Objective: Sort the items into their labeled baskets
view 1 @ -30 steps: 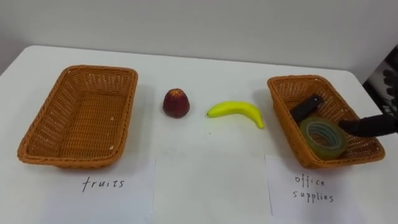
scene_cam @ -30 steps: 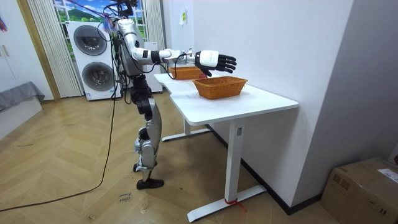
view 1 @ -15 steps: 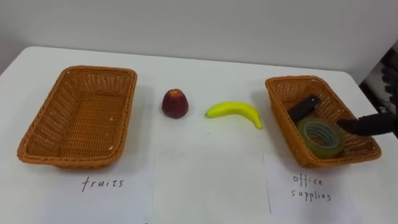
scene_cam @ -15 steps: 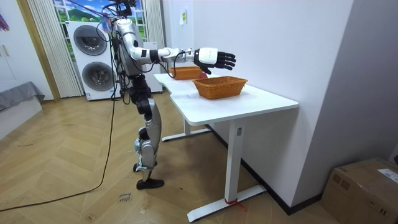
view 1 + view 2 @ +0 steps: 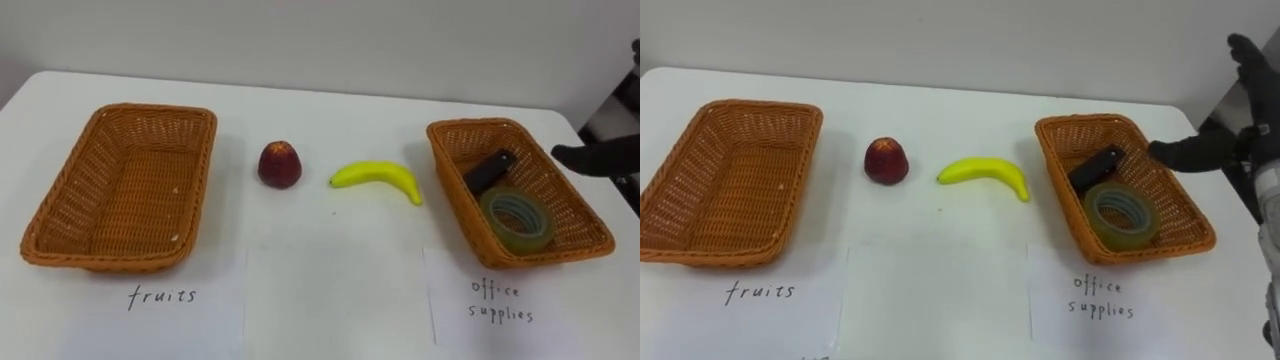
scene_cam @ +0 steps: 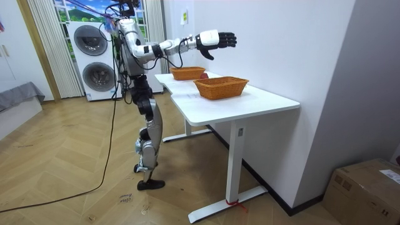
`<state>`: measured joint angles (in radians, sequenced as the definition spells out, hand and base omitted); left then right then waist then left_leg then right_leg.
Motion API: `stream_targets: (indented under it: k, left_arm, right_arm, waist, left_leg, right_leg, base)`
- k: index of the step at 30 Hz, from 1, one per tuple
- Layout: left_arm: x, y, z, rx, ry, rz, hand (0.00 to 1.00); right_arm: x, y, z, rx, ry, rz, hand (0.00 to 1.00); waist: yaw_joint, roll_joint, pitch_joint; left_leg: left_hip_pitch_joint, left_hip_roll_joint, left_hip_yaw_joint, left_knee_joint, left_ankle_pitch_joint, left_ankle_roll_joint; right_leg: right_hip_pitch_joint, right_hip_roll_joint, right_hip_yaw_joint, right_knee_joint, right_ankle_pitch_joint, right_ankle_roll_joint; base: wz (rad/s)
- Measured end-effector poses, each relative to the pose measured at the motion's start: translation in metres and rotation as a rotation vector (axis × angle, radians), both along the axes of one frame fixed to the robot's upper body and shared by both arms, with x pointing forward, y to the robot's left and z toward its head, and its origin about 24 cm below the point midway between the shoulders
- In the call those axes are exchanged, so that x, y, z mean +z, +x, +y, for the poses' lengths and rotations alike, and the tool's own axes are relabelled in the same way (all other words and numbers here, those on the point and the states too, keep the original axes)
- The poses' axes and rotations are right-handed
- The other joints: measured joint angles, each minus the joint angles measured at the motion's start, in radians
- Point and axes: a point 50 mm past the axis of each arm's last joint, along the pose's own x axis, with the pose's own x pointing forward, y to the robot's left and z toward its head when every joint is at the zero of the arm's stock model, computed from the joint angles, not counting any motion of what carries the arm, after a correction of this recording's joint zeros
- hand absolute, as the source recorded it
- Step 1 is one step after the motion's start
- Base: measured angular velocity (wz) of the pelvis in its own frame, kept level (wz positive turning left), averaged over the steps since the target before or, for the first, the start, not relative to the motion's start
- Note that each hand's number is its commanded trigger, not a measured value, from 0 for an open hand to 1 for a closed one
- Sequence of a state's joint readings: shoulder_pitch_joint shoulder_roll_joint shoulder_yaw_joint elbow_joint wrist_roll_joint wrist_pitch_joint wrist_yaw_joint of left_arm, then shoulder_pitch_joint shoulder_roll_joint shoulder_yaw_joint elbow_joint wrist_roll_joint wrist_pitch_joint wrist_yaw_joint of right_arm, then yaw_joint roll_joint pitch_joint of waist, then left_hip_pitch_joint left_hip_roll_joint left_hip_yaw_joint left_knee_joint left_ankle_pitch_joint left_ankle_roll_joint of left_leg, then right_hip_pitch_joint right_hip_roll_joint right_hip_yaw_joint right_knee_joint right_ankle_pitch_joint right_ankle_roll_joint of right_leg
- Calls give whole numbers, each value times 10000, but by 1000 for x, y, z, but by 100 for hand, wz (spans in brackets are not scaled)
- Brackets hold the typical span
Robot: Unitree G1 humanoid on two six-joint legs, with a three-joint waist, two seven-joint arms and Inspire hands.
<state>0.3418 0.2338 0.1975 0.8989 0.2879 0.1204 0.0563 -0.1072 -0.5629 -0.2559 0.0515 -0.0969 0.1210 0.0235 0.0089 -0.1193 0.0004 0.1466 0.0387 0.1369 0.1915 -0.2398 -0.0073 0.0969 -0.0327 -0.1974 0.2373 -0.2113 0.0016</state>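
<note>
Left eye view | 2 baskets | 1 apple | 1 banana | 1 tape roll | 1 black object | right hand spread

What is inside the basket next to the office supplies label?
Two things lie in the office supplies basket: a greenish roll of tape near the front and a dark object behind it. Its floor beneath the tape is covered.

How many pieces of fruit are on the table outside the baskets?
2. The apple lies right of the fruits basket; the banana lies just left of the office supplies basket. None seems hidden.
</note>
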Motion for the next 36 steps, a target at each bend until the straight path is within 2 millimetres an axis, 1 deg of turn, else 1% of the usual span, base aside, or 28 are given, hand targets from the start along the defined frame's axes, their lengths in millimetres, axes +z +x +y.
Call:
stream_targets:
  k: [4, 6, 7, 9, 11, 13, 15, 19, 21, 22, 24, 25, 26, 28, 30, 33, 34, 36]
  left_arm:
    - [1, 0, 2, -10, 43, 33, 0]
    - [0, 0, 2, -132, 68, 104, 0]
    - [1, 0, 2, -203, 89, 136, 0]
    - [1, 0, 2, -281, 115, 186, 0]
    - [1, -1, 2, -267, 119, 217, 0]
    - [1, -3, 2, -251, 154, 255, 0]
    - [0, -5, 2, -265, 152, 331, 0]
    - [2, -1, 4, -346, 212, 253, 0]
    - [2, -1, 5, -384, 175, 238, 0]
    - [2, -2, 6, -396, 135, 274, 0]
    - [3, -3, 7, -417, 62, 335, 0]
    - [3, -3, 7, -418, 45, 339, 0]
    - [2, -5, 7, -405, 19, 388, 0]
    - [2, -5, 7, -408, -25, 395, 0]
    - [3, -3, 7, -455, -123, 398, 0]
    - [3, -3, 8, -515, -110, 406, 0]
    - [3, -2, 8, -524, -100, 406, 0]
    - [3, -1, 8, -552, -79, 394, 0]
  right_arm:
    - [17, 8, 8, 316, -86, -651, 0]
    - [25, 12, 10, 393, -76, -947, 0]
    - [26, 13, 10, 413, -62, -1000, 0]
    - [28, 14, 11, 446, -1, -1072, 0]
    - [28, 14, 11, 471, 53, -1067, 0]
    - [26, 17, 17, 682, -28, -961, 0]
    - [26, 25, 31, 1215, -146, -890, 0]
    - [31, 34, 46, 1779, -288, -989, 0]
    - [33, 36, 50, 1939, -328, -1039, 0]
    - [33, 37, 49, 1934, -330, -1015, 0]
    - [31, 37, 50, 1970, -346, -919, 0]
    - [30, 38, 51, 1999, -349, -877, 0]
    - [27, 38, 53, 2090, -362, -754, 0]
    - [22, 40, 56, 2191, -380, -544, 0]
    - [18, 40, 57, 2255, -414, -338, 0]
    - [14, 41, 60, 2380, -480, -120, 0]
    - [11, 42, 59, 2355, -474, -13, 0]
    - [7, 43, 56, 2221, -430, 182, 0]
  waist:
    - [35, -23, 17]
    - [142, -40, 23]
    - [198, -43, 30]
    - [333, -149, 25]
    - [520, -187, 43]
    - [569, -223, 29]
    - [568, -267, 10]
    - [618, -318, -14]
    - [779, -328, -16]
    - [812, -351, -15]
    - [853, -379, -9]
    - [883, -384, -9]
    - [1017, -384, -6]
    - [1074, -403, 6]
    - [1136, -431, 9]
    - [1270, -439, 15]
    - [1296, -444, 16]
    - [1347, -472, 34]
  left_leg:
    - [-28, -1, 4, -10, 0, 0]
    - [-4, 6, 6, -18, 0, -1]
    - [-3, 7, 6, -20, 0, -1]
    - [-12, 10, 1, -23, 1, -2]
    - [-16, 10, -16, -24, 1, -2]
    - [-35, 9, -64, -24, 1, -2]
    - [-77, 6, -119, -6, 1, -2]
    - [-237, 1, -329, 118, 1, -2]
    - [-266, 4, -379, 127, 3, -6]
    - [-315, 0, -450, 135, 5, -9]
    - [-349, -5, -562, 129, 11, -20]
    - [-351, -4, -567, 128, 12, -22]
    - [-347, -2, -570, 132, 16, -28]
    - [-368, 0, -576, 134, 21, -36]
    - [-491, -19, -708, 164, 27, -40]
    - [-522, -27, -856, 206, 30, -43]
    - [-550, -37, -895, 230, 30, -44]
    - [-603, -48, -939, 274, 31, -43]
  right_leg:
    - [7, 2, -9, -1, 0, 0]
    - [76, 13, -10, -20, 0, 0]
    - [77, 16, -9, -26, 0, 0]
    - [76, 20, -14, -26, 0, 0]
    - [73, 17, -19, -22, 1, -1]
    - [72, 16, -37, -13, 1, 0]
    - [72, 6, -95, 4, 1, -1]
    - [52, -14, -297, 4, 2, -2]
    - [69, -18, -398, 2, 2, -3]
    - [68, -33, -506, 0, 2, -3]
    - [68, -35, -574, -3, 3, -3]
    - [68, -33, -579, -4, 2, -3]
    - [63, -27, -580, -6, 2, -3]
    - [46, -26, -613, -7, 3, -3]
    - [25, -53, -817, -8, 2, -3]
    - [49, -57, -902, -9, 2, -2]
    - [68, -72, -998, -9, 2, -2]
    - [65, -89, -1053, -11, 2, -2]
  base:
    - [0]
    - [0]
    - [0]
    - [0]
    - [0]
    - [2]
    - [7]
    - [16]
    - [15]
    - [16]
    - [13]
    - [4]
    - [0]
    - [4]
    - [18]
    - [14]
    - [17]
    - [11]
